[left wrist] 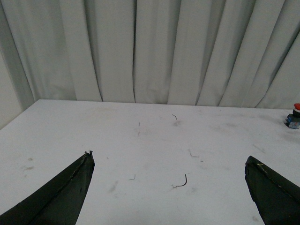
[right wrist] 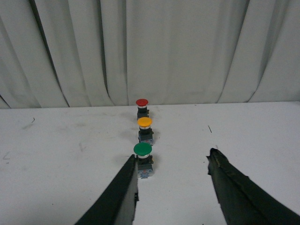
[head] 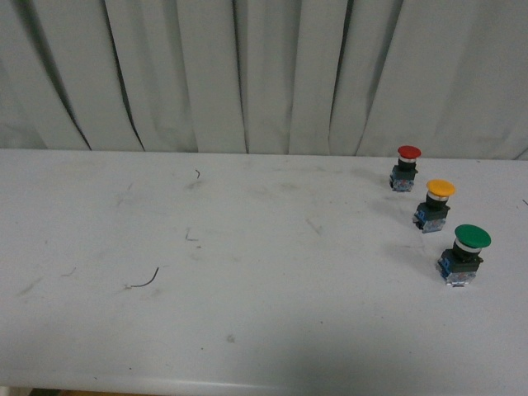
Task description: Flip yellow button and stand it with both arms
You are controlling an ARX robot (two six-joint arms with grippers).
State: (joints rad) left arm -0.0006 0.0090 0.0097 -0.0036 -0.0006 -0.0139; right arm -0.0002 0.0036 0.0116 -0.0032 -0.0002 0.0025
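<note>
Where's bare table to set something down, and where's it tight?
Free: the table left of the buttons, from curtain to near edge. Crowded: far right, where the red button, yellow button and green button stand in a close row.

red button [left wrist: 296, 107] cut off at picture's edge.

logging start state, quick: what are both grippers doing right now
Left gripper: open, jaws spread wide, holding nothing.
Right gripper: open, holding nothing, jaws apart just short of the green button.
</note>
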